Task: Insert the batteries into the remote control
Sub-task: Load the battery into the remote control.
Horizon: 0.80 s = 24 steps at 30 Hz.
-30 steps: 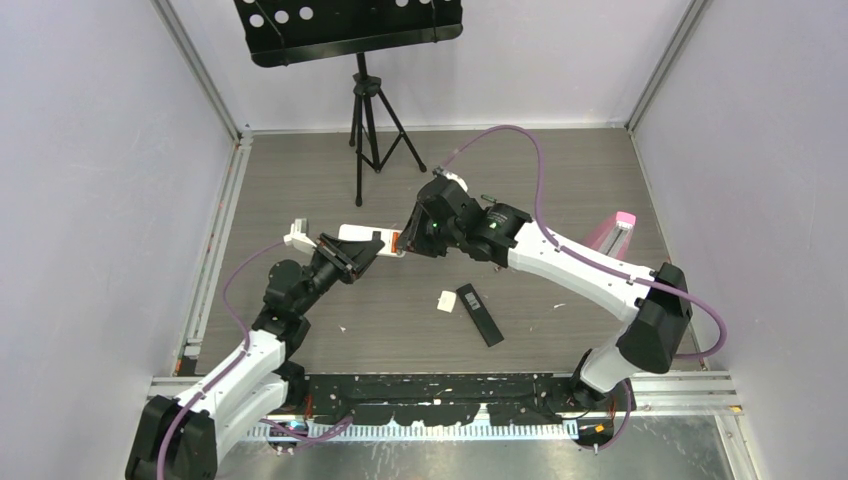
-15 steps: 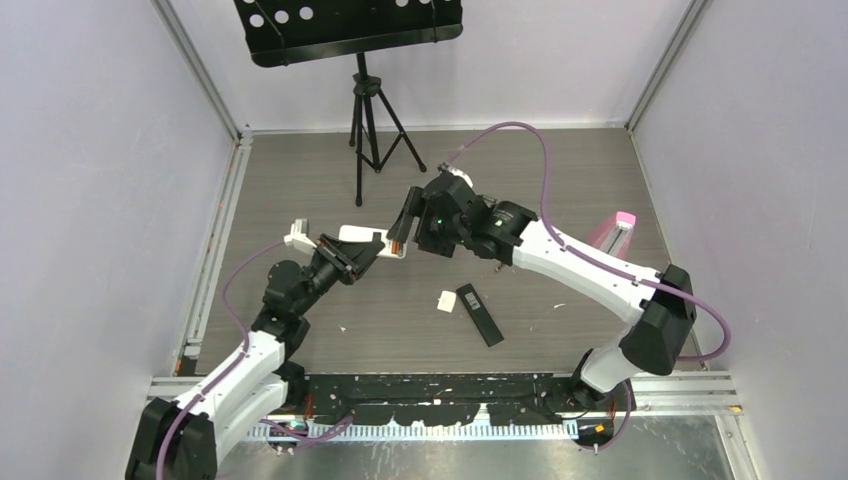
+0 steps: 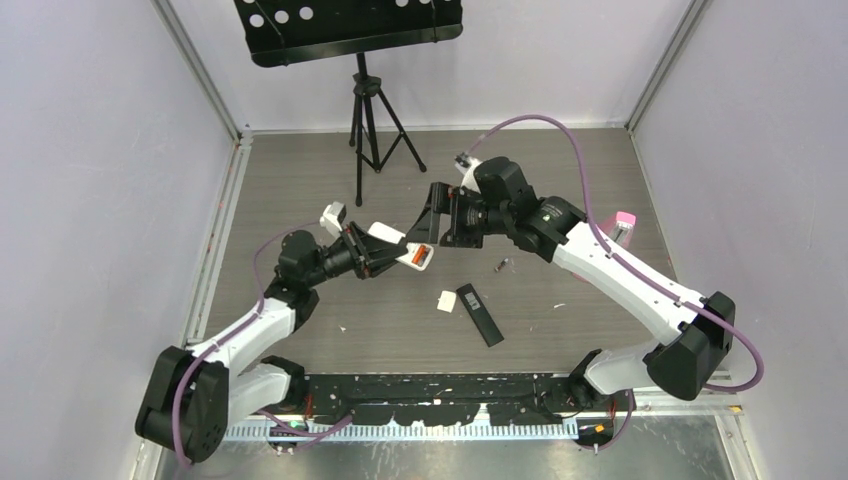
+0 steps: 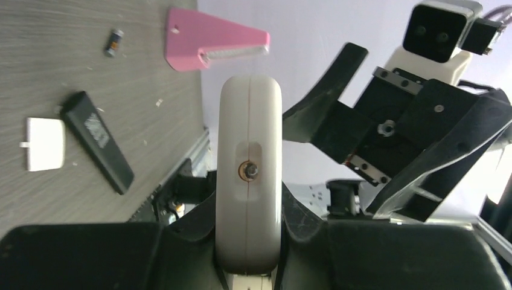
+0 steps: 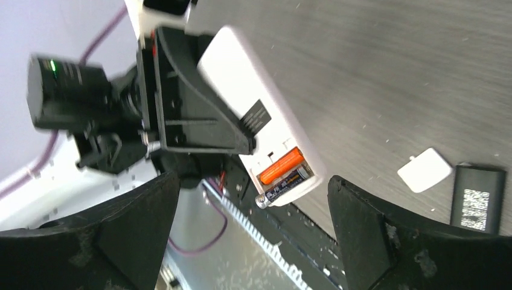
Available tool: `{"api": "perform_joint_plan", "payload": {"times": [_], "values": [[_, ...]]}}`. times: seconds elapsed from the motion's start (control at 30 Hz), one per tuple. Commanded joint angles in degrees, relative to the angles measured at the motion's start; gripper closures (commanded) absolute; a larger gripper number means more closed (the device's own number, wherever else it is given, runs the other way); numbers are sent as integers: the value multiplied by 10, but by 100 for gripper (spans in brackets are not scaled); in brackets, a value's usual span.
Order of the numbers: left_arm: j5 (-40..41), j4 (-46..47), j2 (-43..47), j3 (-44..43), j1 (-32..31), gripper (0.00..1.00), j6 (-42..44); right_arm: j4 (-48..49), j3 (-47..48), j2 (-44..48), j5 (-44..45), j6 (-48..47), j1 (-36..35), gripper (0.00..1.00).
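My left gripper (image 3: 372, 250) is shut on the white remote control (image 3: 392, 238) and holds it above the table. In the left wrist view the remote (image 4: 249, 151) stands end-on between the jaws of that gripper (image 4: 249, 232). The right wrist view shows the remote's (image 5: 241, 103) open compartment with an orange battery (image 5: 281, 166) lying in it. A dark battery (image 5: 288, 183) beside it sticks out past the end. My right gripper (image 5: 253, 235) is open, its fingers (image 5: 139, 229) wide on either side of that end and touching nothing. Another dark battery (image 3: 503, 265) lies on the table.
A black remote (image 3: 480, 314) and a small white cover (image 3: 446, 301) lie on the table in front of the arms. A pink object (image 3: 612, 232) sits at the right edge. A black tripod stand (image 3: 368, 120) is at the back.
My right gripper has opened wide and drawn back to the right. My left arm has carried the remote rightward and turned it. A dark battery now shows on the table.
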<state>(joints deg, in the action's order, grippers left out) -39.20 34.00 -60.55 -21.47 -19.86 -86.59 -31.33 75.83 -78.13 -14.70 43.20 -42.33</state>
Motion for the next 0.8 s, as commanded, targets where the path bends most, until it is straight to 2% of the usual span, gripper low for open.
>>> {"api": "perform_joint_plan", "payload": {"times": [0.0, 0.27, 0.43, 0.57, 0.77], "values": [[-117, 15, -21, -49, 3, 100, -25, 7, -8, 6, -116, -67, -4, 4], [-165, 62, -69, -57, 3, 100, -58, 0, -20, 0, -151, -98, -4, 3], [-173, 60, -74, -61, 3, 100, -59, 6, -35, -6, -172, -106, -5, 6], [-178, 63, -74, -62, 3, 100, -66, -2, -33, -14, -206, -127, -6, 15], [-178, 62, -73, -62, 3, 100, -67, -23, -19, -27, -212, -156, -7, 24]]}}
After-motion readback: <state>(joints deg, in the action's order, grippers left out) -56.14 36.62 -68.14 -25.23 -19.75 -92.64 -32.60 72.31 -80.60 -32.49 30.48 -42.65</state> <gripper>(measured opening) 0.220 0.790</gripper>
